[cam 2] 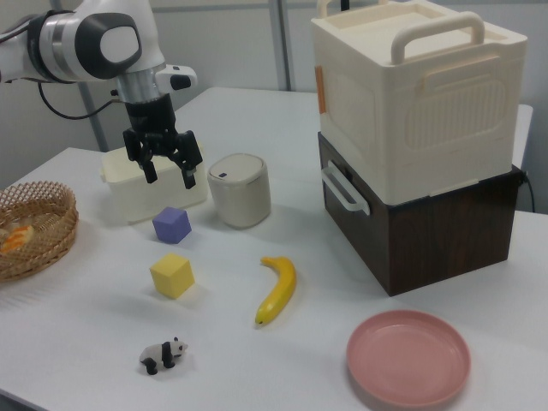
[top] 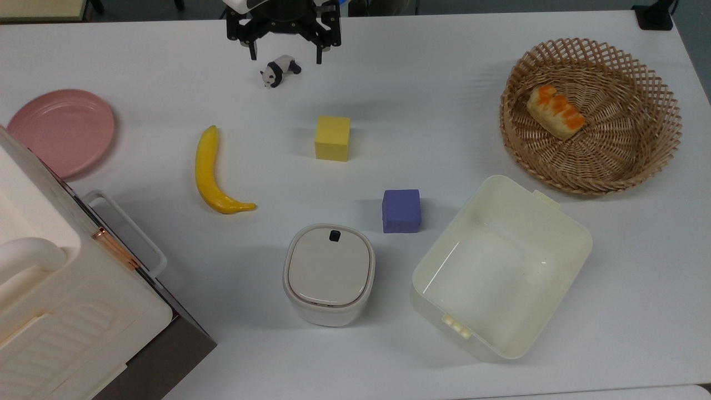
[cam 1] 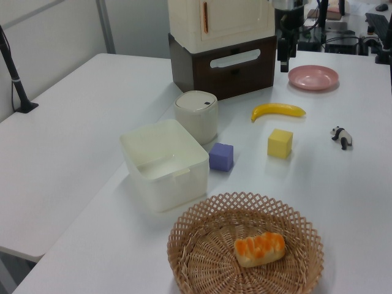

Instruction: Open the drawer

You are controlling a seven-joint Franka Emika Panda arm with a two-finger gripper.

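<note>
The drawer (cam 1: 223,72) has a dark brown front with a white loop handle (cam 1: 236,58). It sits flush in its brown case under a cream ribbed cabinet (cam 2: 411,94). In the top view the handle (top: 129,225) juts out at the left edge. In the right view the handle (cam 2: 342,190) faces left, with the drawer (cam 2: 360,224) front around it. My gripper (top: 286,54) hangs open and empty above the table's far edge, over a toy panda (top: 279,70) and well away from the drawer. It is also in the right view (cam 2: 169,174) and the left view (cam 1: 284,64).
Between gripper and drawer lie a banana (top: 214,175) and a pink plate (top: 62,130). A yellow cube (top: 333,138), a purple cube (top: 401,210), a lidded round container (top: 329,273), a cream tub (top: 577,233) and a wicker basket (top: 661,161) holding bread occupy the rest of the table.
</note>
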